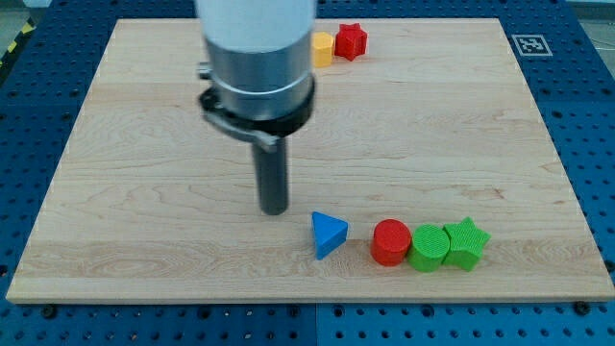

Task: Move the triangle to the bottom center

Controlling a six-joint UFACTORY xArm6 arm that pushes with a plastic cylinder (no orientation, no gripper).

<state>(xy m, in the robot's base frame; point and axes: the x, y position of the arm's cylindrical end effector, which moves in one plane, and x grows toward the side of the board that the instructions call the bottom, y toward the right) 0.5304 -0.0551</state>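
A blue triangle block [328,234] lies on the wooden board [144,144], near the view's bottom, a little right of center. My tip [275,210] is the lower end of the dark rod. It stands just to the left of the triangle and slightly above it in the view, with a small gap between them. The arm's grey and white body hangs over the upper middle of the board.
A red cylinder [390,241], a green cylinder [428,248] and a green star [466,242] sit in a touching row right of the triangle. A yellow block [323,48] and a red star [351,41] sit at the view's top edge.
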